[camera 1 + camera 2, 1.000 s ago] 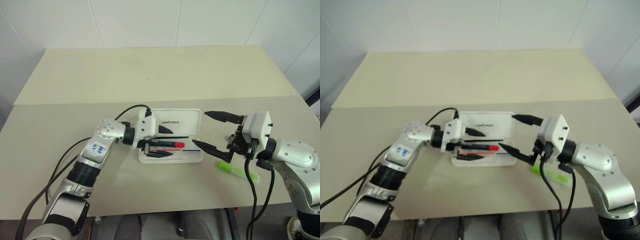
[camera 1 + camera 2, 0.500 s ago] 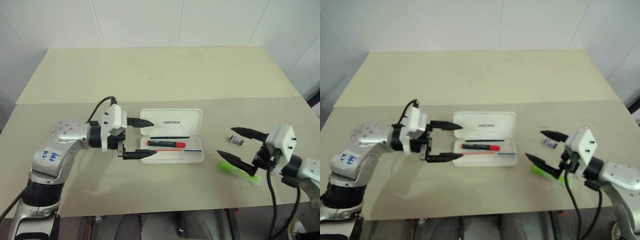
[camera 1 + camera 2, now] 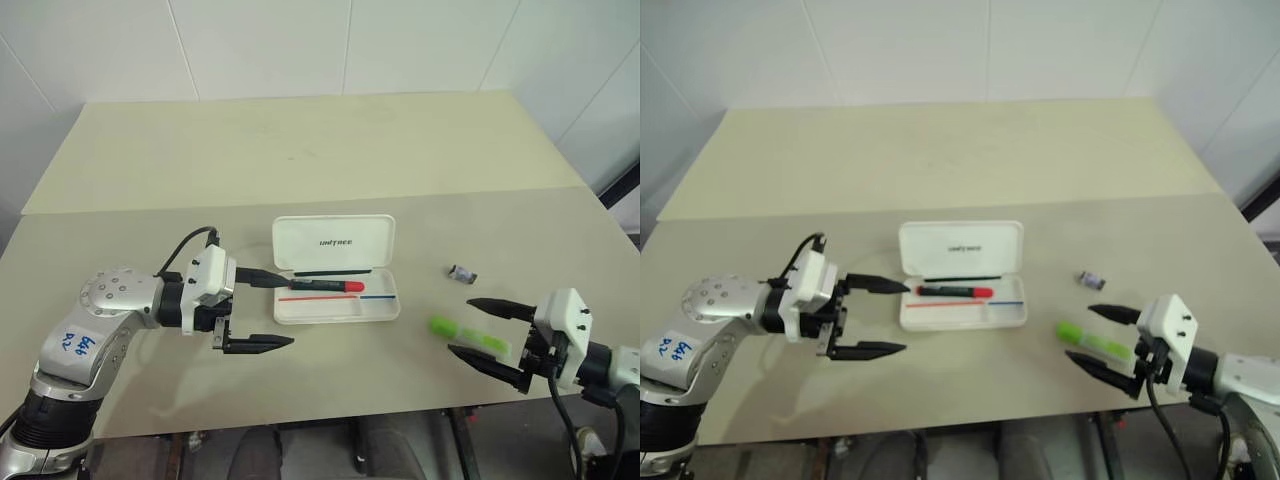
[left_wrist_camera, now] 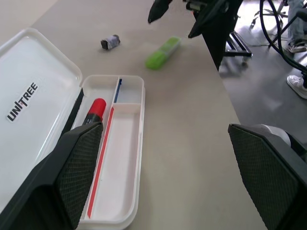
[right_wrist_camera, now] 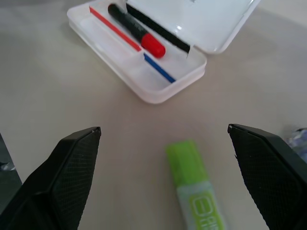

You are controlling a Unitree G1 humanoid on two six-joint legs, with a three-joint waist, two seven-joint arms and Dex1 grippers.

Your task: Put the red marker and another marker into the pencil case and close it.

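**UNITREE on the lid**

Dark capitals reading "UNITREE" sit on the inside of the case (image 4: 43, 96) lid, flipped open on the table. A small label on the left arm (image 3: 75, 345) carries blue handwriting, not legible. The highlighter (image 5: 196, 194) print can't be read either.

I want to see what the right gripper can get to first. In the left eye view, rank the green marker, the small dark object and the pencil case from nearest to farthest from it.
From the right gripper:
1. Green marker, on the table between its open fingers.
2. Small dark object, farther back on the table.
3. Pencil case, lying open toward the table's middle, red marker inside.
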